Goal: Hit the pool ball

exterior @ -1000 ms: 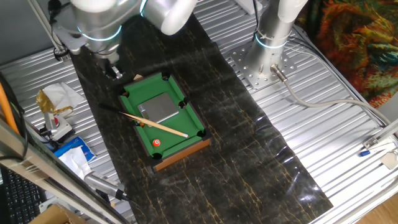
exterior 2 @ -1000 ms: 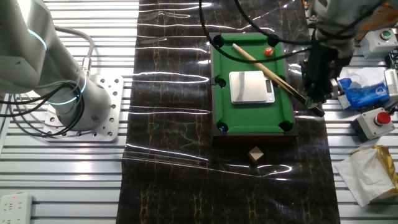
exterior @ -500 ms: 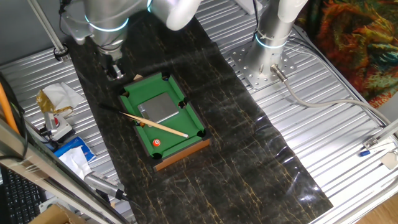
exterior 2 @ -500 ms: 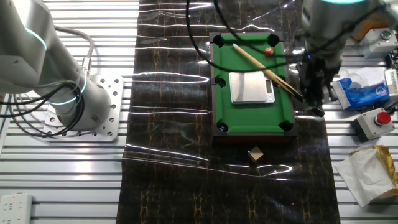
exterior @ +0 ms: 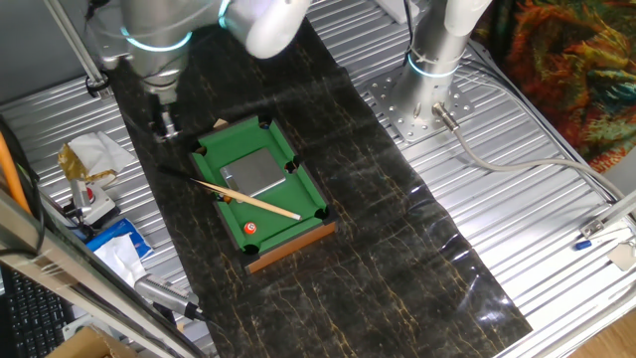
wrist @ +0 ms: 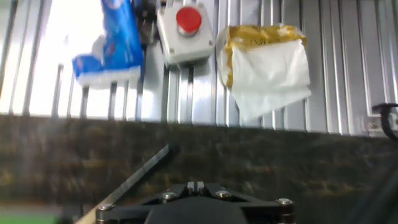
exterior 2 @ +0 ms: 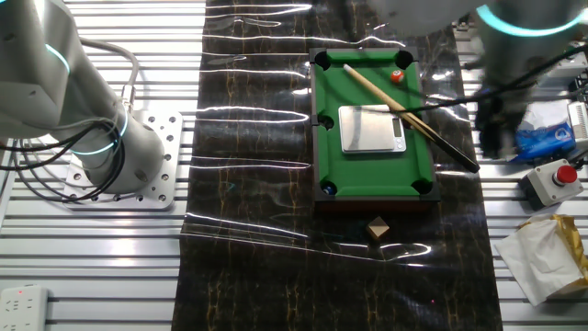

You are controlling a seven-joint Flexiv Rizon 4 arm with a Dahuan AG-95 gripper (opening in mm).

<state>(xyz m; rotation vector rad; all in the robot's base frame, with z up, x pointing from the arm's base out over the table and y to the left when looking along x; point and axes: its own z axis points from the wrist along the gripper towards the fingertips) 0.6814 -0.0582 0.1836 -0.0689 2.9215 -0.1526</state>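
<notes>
The pool ball, orange-red with a white spot, sits on the green felt of the mini pool table near its 6 o'clock end in one fixed view; in the other fixed view the ball lies by the far right corner pocket, at about 1 o'clock from the grey plate resting mid-felt. Just beside the ball, the wooden cue stick lies diagonally across the felt, its dark butt overhanging the rail onto the dark mat. A small brown block lies on the mat beyond the table's near end. The end effector hangs off the felt at roughly 10 o'clock from the table, apart from the cue; it is blurred, so I cannot tell how wide its fingers stand, and it seems to carry nothing. On the ribbed tabletop lie a red button box, crumpled paper and a blue packet.
</notes>
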